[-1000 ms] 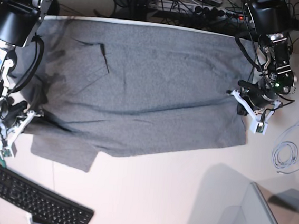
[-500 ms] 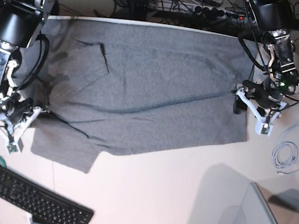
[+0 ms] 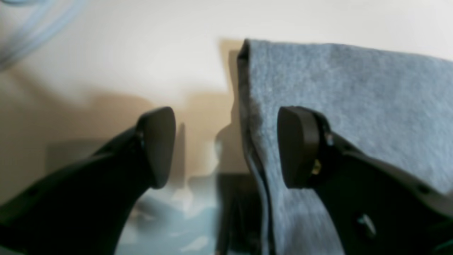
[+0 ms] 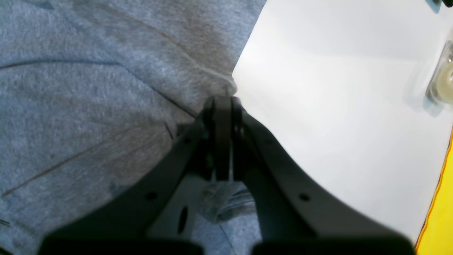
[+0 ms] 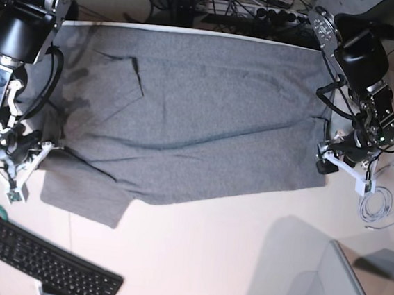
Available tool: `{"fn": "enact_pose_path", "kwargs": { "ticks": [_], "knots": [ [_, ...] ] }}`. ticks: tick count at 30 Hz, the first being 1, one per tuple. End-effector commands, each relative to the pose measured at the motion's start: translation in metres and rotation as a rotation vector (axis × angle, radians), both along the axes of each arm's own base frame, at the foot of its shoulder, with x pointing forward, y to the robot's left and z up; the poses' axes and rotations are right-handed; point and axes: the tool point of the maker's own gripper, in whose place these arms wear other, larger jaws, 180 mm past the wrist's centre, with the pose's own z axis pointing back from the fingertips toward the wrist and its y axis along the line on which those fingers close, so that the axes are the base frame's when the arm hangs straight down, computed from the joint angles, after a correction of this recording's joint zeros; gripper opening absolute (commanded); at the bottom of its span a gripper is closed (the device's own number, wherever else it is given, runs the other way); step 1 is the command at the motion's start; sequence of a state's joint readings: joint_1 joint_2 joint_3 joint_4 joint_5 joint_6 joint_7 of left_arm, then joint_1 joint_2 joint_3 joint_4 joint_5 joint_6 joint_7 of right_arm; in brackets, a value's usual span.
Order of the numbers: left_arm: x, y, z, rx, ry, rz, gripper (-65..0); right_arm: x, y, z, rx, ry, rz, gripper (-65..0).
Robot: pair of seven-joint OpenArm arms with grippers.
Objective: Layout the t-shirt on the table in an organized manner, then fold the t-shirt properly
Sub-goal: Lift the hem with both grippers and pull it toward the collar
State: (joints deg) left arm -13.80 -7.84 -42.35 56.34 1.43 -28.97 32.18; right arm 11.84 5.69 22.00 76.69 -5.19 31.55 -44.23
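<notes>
Since the earlier frame, the left hand had let go and shifted along the t-shirt's edge, jaws apart; the right hand pinched its sleeve corner near the worktop edge.

We see the t-shirt as soft heather-grey knit cloth, matt and faintly fuzzy, with shallow creases. The table is smooth white, with a slight sheen. The keyboard looks like matt black plastic. Both gripper fingers appear as dull black plastic, smooth-faced.
</notes>
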Motion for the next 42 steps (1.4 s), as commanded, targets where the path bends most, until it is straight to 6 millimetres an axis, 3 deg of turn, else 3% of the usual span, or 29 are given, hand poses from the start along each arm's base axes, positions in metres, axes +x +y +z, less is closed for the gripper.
{"fn": "enact_pose_path", "kwargs": {
  "ticks": [1,13,17,19,20,22,23,29,36,42],
  "knots": [
    [0.02,0.006,0.018,0.004,-0.082,0.009,-21.6,0.015,-0.006,0.019,-0.012,-0.062,0.002,-65.0],
    [0.04,-0.031,-0.02,-0.174,-0.134,0.066,-21.7,0.015,-0.007,0.02,-0.017,-0.064,0.003,-65.0],
    [0.037,-0.024,-0.026,-0.173,-0.142,0.096,-22.2,0.015,-0.007,0.02,-0.017,-0.064,0.003,-65.0],
    [0.039,-0.023,-0.028,-0.17,-0.152,0.118,-29.1,0.015,-0.007,0.02,-0.016,-0.064,0.003,-65.0],
    [0.04,-0.021,-0.027,-0.166,-0.16,0.124,-37.5,0.016,-0.007,0.019,-0.016,-0.064,0.003,-65.0],
    [0.04,-0.017,-0.027,-0.166,-0.177,0.139,-60.2,0.019,-0.005,0.021,-0.007,-0.089,0.007,-65.0],
    [0.042,-0.016,-0.025,-0.164,-0.189,0.141,-65.0,0.02,-0.004,0.021,-0.003,-0.1,0.009,-65.0],
    [0.064,-0.018,-0.007,-0.163,-0.246,0.132,-65.0,0.033,-0.002,0.018,0.026,-0.109,0.009,-65.0],
    [0.107,-0.018,0.034,-0.161,-0.337,0.113,-65.0,0.062,-0.02,0.025,0.045,-0.138,-0.004,-64.8],
    [0.133,-0.057,0.049,-0.097,-0.33,-0.074,-65.0,0.083,-0.026,0.021,0.031,-0.159,0.062,-64.8]
  ]
}}
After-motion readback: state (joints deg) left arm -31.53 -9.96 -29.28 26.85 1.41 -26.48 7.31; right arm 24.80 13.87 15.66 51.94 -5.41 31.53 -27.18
